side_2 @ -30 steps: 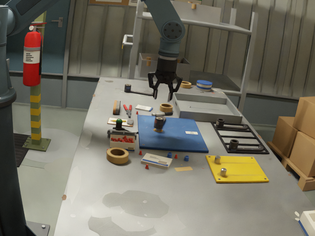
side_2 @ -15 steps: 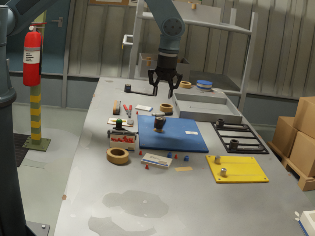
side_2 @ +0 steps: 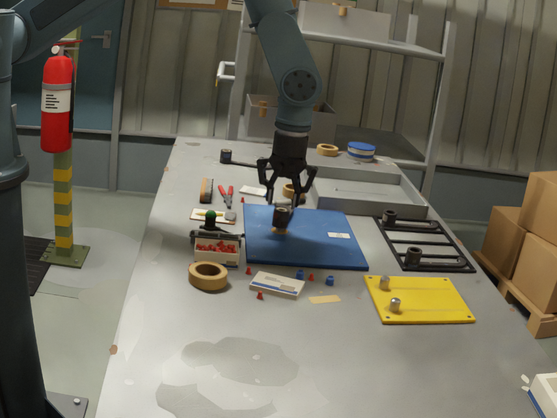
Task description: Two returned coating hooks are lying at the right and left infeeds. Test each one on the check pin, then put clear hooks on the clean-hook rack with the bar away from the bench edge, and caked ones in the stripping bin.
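My gripper [side_2: 284, 197] hangs just above the blue mat [side_2: 301, 236], right over a dark hook's ring end [side_2: 281, 217], which stands on the check pin there. A second dark hook [side_2: 237, 159] lies flat on the bench behind and to the left, its ring toward the left. The grey stripping bin [side_2: 366, 187] sits to the right of my gripper. The black rack [side_2: 424, 244] with two dark collars lies further right, and the yellow plate [side_2: 417, 299] with two metal pins is in front of it. My gripper is open and holds nothing.
A small box of red caps [side_2: 216, 250], a tape roll [side_2: 208, 275], a card box [side_2: 277, 284], red pliers [side_2: 226, 195] and loose caps lie left of and in front of the mat. A shelf unit stands behind the bench, cardboard boxes [side_2: 529, 246] to the right.
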